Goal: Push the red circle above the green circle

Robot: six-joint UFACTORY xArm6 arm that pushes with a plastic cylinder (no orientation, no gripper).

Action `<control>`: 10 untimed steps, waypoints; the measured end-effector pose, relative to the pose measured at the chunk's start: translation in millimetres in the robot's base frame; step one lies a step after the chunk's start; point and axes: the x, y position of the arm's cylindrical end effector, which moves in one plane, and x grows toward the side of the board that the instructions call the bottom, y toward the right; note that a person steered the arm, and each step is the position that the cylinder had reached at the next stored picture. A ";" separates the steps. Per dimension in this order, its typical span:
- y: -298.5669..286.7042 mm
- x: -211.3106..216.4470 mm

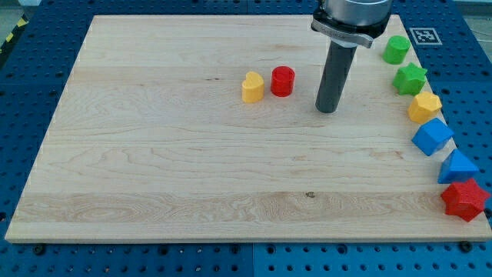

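The red circle (282, 81) sits on the wooden board, slightly right of centre-top, touching or nearly touching a yellow heart (252, 88) on its left. The green circle (397, 49) sits at the board's right edge near the view's top. My tip (327, 110) rests on the board to the right of the red circle and slightly lower, with a clear gap between them. The rod rises from the tip to the arm's mount at the view's top.
Down the board's right edge below the green circle lie a green star (410, 78), a yellow hexagon (424, 107), a blue block (432, 136), a blue triangle (458, 167) and a red star (464, 199). A blue pegboard surrounds the board.
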 end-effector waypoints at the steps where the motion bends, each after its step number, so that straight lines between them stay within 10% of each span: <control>1: -31.2 0.0; 8: -144.4 0.0; 10: -98.1 -12.9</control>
